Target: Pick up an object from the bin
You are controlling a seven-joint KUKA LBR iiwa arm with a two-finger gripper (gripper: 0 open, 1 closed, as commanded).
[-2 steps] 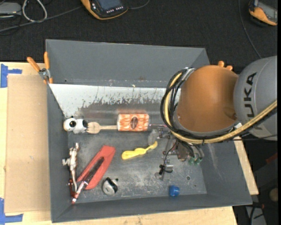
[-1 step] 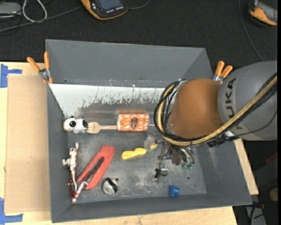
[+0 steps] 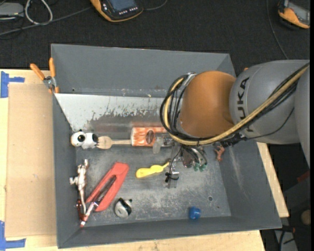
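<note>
My gripper (image 3: 172,175) hangs below the orange wrist cover in the middle of the bin, its tips low over the floor. Just left of the tips lies a small yellow plastic piece (image 3: 150,170), its right end touching or nearly touching them. Behind it, against the back wall, lies an orange patterned packet (image 3: 144,137), partly hidden by the wrist cover. Whether the yellow piece sits between the fingers I cannot make out.
A wooden spoon with a panda head (image 3: 90,140) lies at the left back. Red tongs (image 3: 109,185) and a thin metal tool (image 3: 81,188) lie at the front left, a small round metal piece (image 3: 122,207) beside them. A blue cap (image 3: 194,213) sits near the front wall.
</note>
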